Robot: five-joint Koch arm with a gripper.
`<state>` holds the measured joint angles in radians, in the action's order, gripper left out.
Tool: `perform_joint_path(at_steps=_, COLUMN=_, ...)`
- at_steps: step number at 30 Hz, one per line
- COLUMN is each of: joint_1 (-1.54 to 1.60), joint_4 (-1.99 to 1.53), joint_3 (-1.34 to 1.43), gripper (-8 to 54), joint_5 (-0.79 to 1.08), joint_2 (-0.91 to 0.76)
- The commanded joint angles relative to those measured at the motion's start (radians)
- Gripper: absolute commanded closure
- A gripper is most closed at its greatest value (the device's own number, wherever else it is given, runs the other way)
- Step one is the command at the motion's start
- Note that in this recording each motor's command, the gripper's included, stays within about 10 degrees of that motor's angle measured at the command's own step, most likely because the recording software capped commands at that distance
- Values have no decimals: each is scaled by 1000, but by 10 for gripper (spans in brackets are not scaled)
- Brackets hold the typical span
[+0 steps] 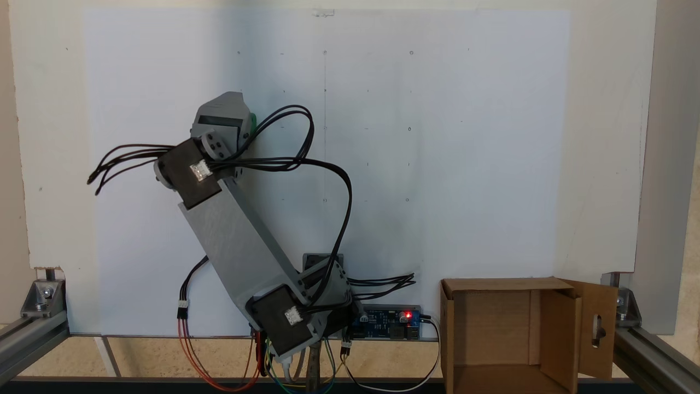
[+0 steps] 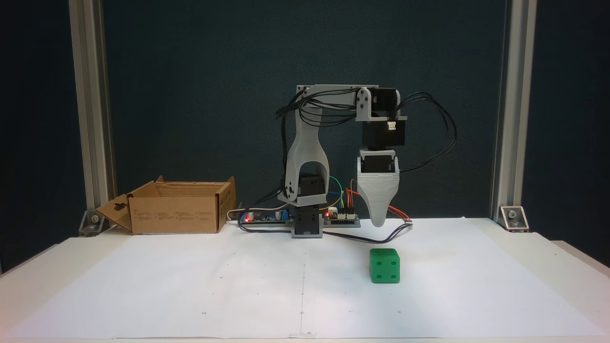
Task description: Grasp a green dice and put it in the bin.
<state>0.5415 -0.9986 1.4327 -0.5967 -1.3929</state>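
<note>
One tip of the end effector (image 2: 378, 221) is all that shows from the front: a grey tapered jaw pointing straight down, its partner presumably behind it, so I cannot tell whether the jaws are apart or together. It holds nothing. It hangs above the worktop (image 2: 143, 286), clear of the paper, over and slightly behind the green dice (image 2: 384, 266), with open air between tip and cube. From the fixed view above, the end effector's housing covers nearly all of the dice; only a green sliver (image 1: 253, 121) shows at its right edge.

Risks, judged:
- Offset. The tip appears a little left of the dice's centre in the front view. A straight descent could land one jaw on the top face, pushing or tipping the cube rather than straddling it.
- Width. The dice looks about as wide as the tip; jaws not opened far enough would nudge it away on the smooth paper.
- Rounded edges. A shallow pinch could squirt it out during the lift.
- Carry. The cardboard bin (image 2: 176, 214) sits well apart, on the far side of the arm's base (image 2: 307, 224); a weak hold might fail during the swing.

Dice orientation: sits flat, a four-pip face toward the front camera, faces roughly square to the worktop's front edge. Being a cube, it has no long axis, so either pair of opposite sides would serve.
</note>
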Motion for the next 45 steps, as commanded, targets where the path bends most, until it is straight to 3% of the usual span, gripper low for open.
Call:
perform_joint_path(at_steps=1, joint_1=5, joint_4=6, joint_3=-61, gripper=20, joint_5=-74, joint_2=0)
perform_joint_path(at_steps=45, joint_1=20, joint_4=144, joint_3=58, gripper=22, joint_5=-72, joint_2=129)
